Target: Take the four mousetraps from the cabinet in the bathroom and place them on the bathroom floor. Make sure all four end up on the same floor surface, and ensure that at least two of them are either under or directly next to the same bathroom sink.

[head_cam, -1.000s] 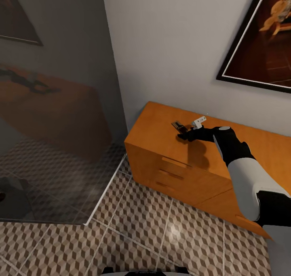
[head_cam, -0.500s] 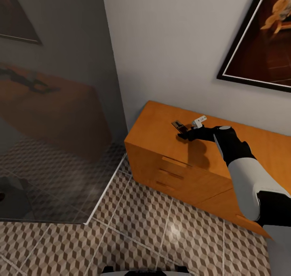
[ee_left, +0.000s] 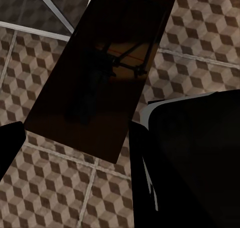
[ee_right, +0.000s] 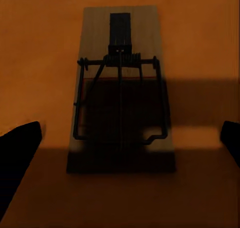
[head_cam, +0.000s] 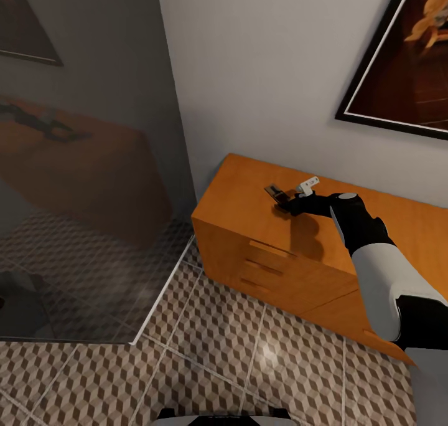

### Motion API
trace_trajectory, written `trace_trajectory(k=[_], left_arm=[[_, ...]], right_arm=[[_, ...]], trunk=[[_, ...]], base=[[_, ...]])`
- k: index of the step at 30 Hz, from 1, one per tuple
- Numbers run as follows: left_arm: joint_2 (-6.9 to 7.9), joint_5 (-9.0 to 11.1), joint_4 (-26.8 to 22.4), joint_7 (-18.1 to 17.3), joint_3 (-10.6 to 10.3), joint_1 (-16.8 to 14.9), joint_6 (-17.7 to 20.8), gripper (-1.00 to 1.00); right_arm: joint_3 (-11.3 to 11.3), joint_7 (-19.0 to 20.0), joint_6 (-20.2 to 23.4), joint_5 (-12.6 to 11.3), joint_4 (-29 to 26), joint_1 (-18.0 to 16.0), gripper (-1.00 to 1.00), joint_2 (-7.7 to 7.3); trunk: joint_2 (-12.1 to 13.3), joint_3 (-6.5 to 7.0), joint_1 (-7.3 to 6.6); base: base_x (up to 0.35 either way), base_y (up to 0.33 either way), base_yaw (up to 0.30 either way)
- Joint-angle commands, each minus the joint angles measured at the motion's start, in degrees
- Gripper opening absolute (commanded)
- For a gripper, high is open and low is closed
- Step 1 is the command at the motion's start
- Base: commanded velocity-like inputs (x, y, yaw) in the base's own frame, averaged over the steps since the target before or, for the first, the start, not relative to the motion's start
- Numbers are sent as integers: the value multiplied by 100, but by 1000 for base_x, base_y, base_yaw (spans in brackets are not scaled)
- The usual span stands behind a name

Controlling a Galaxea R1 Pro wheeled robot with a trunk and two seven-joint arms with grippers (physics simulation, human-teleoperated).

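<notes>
lying flat on the cabinet (head_cam: pixel 249 195), a brown wire-sprung mousetrap (ee_right: pixel 121 83).

Black right gripper (head_cam: pixel 287 204) with dark, blunt fingers (ee_right: pixel 17 153), topped just behind the fingertips by a small white block. Behind that, a black wrist with a pale grey round cap, then a smooth white forearm shell, then a black elbow section. Glossy black, white-edged casing beside the left gripper (ee_left: pixel 75 153).
</notes>
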Motion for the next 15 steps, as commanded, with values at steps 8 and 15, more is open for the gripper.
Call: trace_trajectory(k=[8, 15], left_arm=[[-3, -4, 17, 68, -51, -7, -23, -100], [-3, -6, 16, 68, -51, -7, -23, -100]], right_arm=[[-20, 42, 37, 53, 221, 1, -100, 5], [-11, 25, 37, 53, 221, 9, -100, 5]], trunk=[[-7, -8, 4], [-7, -8, 4]], base=[[0, 0, 0], [0, 0, 0]])
